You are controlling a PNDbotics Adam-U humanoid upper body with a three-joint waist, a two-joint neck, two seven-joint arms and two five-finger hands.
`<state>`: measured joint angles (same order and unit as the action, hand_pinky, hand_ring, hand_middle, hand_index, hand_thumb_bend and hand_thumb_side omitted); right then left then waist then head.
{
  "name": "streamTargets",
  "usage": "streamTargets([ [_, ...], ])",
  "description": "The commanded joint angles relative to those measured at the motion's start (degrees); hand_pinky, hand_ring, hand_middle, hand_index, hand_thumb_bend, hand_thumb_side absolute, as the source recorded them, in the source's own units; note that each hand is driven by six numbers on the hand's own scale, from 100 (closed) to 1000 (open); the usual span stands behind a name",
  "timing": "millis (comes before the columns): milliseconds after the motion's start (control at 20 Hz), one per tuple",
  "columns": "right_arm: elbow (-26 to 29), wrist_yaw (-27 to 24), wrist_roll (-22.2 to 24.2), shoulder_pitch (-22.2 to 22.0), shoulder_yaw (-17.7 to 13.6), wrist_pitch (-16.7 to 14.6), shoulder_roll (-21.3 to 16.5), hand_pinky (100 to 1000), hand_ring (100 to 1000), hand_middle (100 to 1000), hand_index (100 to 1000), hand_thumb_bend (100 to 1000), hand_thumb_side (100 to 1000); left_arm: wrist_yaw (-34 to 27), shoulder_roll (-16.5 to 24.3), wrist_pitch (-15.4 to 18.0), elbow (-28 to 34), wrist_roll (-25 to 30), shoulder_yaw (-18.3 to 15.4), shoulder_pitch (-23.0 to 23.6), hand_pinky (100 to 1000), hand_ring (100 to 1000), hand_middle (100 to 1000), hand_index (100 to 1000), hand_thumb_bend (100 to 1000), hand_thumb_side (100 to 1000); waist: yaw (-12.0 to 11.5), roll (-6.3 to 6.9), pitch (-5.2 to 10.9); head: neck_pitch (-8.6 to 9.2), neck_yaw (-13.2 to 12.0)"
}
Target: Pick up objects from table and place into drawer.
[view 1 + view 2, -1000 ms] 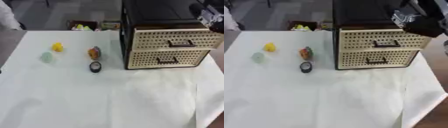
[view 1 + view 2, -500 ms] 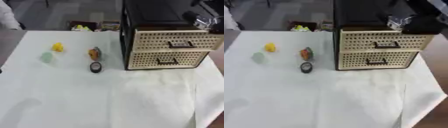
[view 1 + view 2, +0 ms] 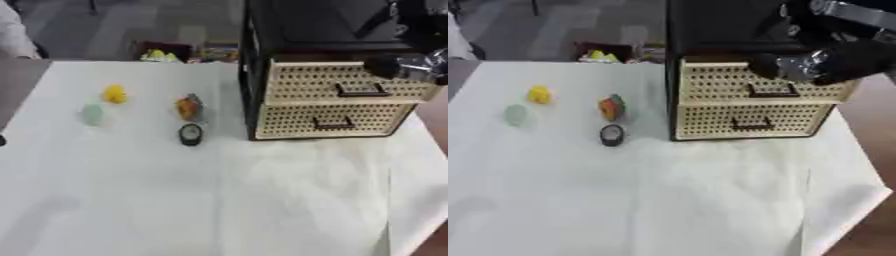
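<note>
We are holding our right hand [image 3: 833, 62] at the upper drawer [image 3: 763, 82] of the drawer cabinet [image 3: 328, 95], just above its handle [image 3: 770, 91]; we cannot tell how its fingers are set. The upper drawer is sitting slightly open, the lower one closed. At nine o'clock from the cabinet, on the white table [image 3: 175, 200], are lying an orange object [image 3: 187, 107], a black round object [image 3: 190, 134], a yellow object [image 3: 114, 93] and a pale green object [image 3: 92, 114], all well apart from the hand.

A cream perforated two-drawer cabinet [image 3: 337, 105] stands far right, the upper drawer slightly open, the lower one closed. Left of it lie four small objects: a yellow one [image 3: 114, 93], a pale green one [image 3: 92, 114], an orange one [image 3: 188, 107] and a black round one [image 3: 190, 134] (nearest).
</note>
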<state>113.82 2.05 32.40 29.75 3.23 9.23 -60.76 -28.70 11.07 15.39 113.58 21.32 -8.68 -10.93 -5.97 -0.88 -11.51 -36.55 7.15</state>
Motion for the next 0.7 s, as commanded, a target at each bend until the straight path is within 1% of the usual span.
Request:
streamTargets([
  [50,0.8,-2.4,2.3,1.0,-0.4,0.5,-2.6,100,100,100,788,434,765,0.0,1.6,0.1,1.0,-0.1,-0.3,-0.4,485,591,573,734,100,962,0.1,-0.09,0.99,0.17,-0.2],
  [250,0.3,-4.4,3.8,0.8,-0.3,1.4,-3.0,100,100,100,752,434,765,0.0,1.7,0.0,1.0,-0.2,-0.3,-0.5,484,590,572,732,100,963,0.4,-0.26,1.05,0.12,-0.4],
  [450,-0.2,-5.4,6.0,0.5,-0.1,1.7,-3.4,100,100,100,760,434,765,0.0,1.8,-0.2,1.0,-0.2,-0.3,-0.5,484,590,572,731,100,964,0.6,-0.41,1.09,0.08,-0.5],
  [700,-0.8,-4.8,8.1,-0.3,0.5,2.1,-3.4,100,100,100,774,434,765,0.2,1.7,-0.3,1.0,-0.1,-0.3,-0.5,483,589,569,723,100,964,0.5,-0.44,1.05,0.2,-0.5],
])
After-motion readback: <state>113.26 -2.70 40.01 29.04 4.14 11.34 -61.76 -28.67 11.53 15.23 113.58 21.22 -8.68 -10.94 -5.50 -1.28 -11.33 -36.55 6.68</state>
